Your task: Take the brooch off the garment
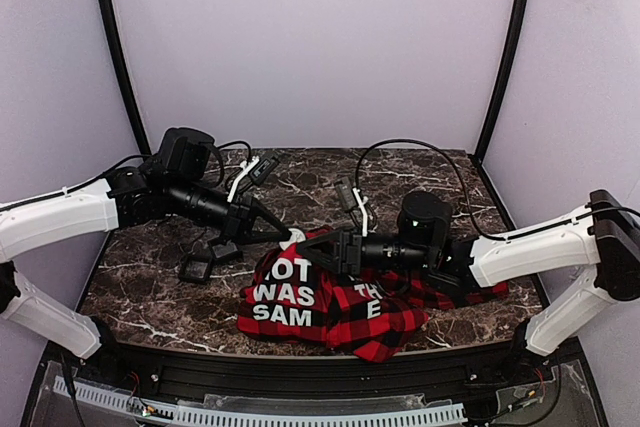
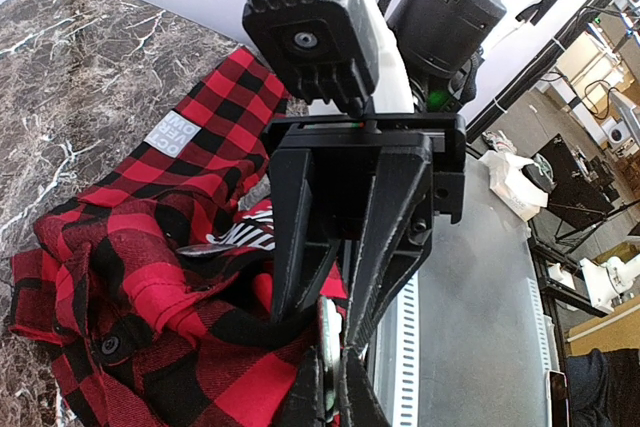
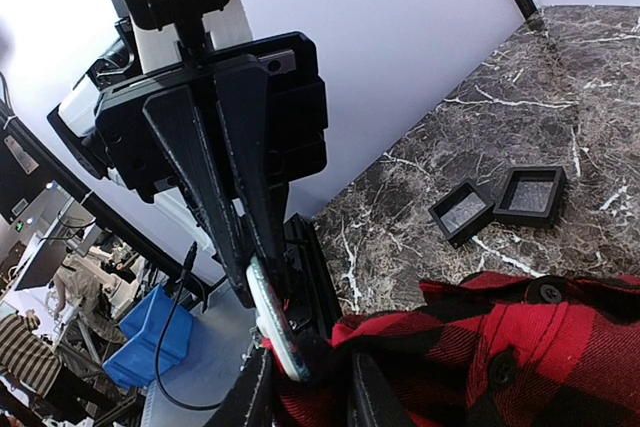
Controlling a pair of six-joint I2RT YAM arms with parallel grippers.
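- Pinching right on target: the left tool [image 3: 256,292] is closed tight on the rim of the brooch [image 3: 278,332]. The pale disc shows edge-on at the eleven o'clock edge of the plaid garment [image 1: 330,322] in the overhead view.
- The right tool [image 3: 308,379] noses in from three o'clock, fingers partly apart astride a raised fold of cloth just under the disc. I can't tell whether they've bitten on it.
- First worry: if that fold isn't anchored, a pull on the brooch probably drags the whole garment across the desk [image 1: 150,297], out toward the two small black square frames [image 3: 530,195] at nine o'clock.
- Second: it's a thin rim grip. A tug off-axis could let the disc slip free of the left fingers.
- Third: the tools sit nose to nose, almost touching. If the right closes a shade high, it may clamp the disc as well, or knock the left's fingers.
- Fourth: the fastening is hidden in the fold, so a straight yank might tear cloth rather than release it.
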